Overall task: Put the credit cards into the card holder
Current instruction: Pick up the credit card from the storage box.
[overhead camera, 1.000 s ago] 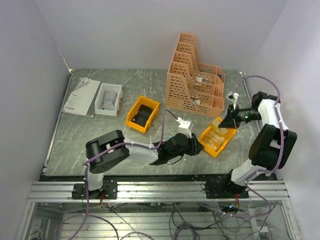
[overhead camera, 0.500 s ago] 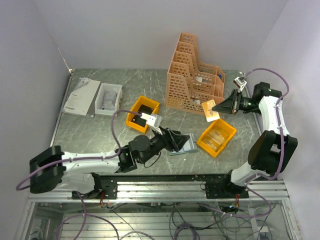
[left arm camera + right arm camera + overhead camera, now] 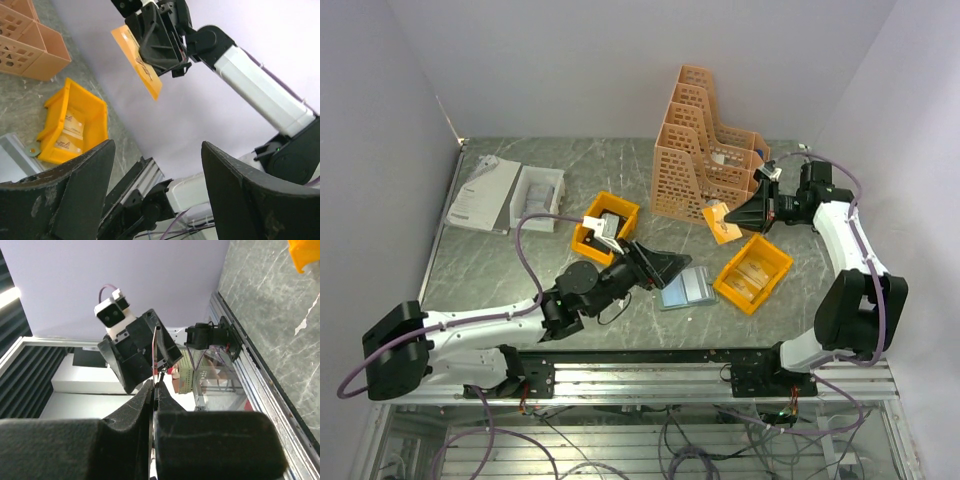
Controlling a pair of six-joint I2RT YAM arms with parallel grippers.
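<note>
My right gripper hangs above the table, shut on one orange credit card that sticks out to its left. That card shows flat in the left wrist view and as a thin edge between my right gripper's pressed fingers. More credit cards lie in a yellow bin. The card holder lies spread open on the table, bluish side up. My left gripper hovers just left of it, open and empty, tilted up toward the held card. In its own view the left gripper has wide-apart fingers.
An orange file organizer stands behind the right gripper. A second yellow bin sits behind the left gripper. A white box and papers lie at the back left. The metal rail runs along the near edge.
My left gripper opened wide, let go of the card holder and drew back to the left. My right gripper lifted a card out of the bin and carried it leftward.
</note>
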